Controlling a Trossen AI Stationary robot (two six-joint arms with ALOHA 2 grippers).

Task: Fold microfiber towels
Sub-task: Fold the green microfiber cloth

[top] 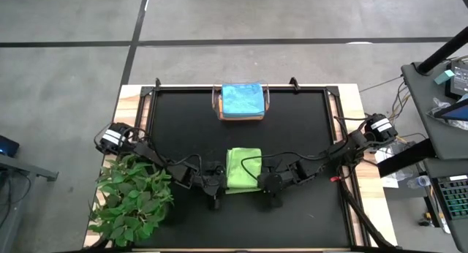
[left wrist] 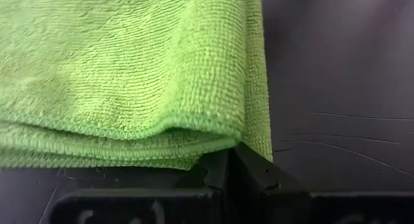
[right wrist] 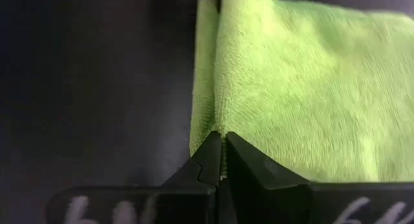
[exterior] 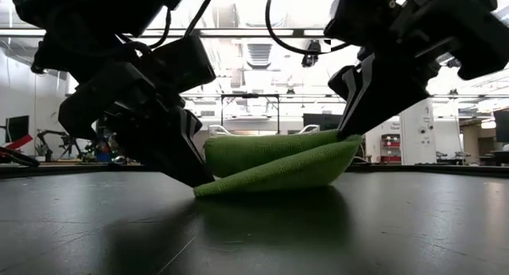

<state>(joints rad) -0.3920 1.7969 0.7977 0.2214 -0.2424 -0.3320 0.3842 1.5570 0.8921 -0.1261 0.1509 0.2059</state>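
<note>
Pinching opposite edges of the folded lime green towel [top: 243, 170] at mid-desk, the left gripper [left wrist: 233, 160] and right gripper [right wrist: 223, 149] hold their fingers closed on soft, light, floppy cloth, best gripped at hems.

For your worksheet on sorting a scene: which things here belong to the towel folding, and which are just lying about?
Belongs to the job:
green towel
left claw, shut on it
right claw, shut on it
blue towel
clear bin

Just lying about:
leafy plant

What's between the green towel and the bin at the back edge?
Bare black mat. In the high view nothing lies between the lime green towel, pinched by both shut grippers, and the clear bin with the light blue towel on top.
</note>
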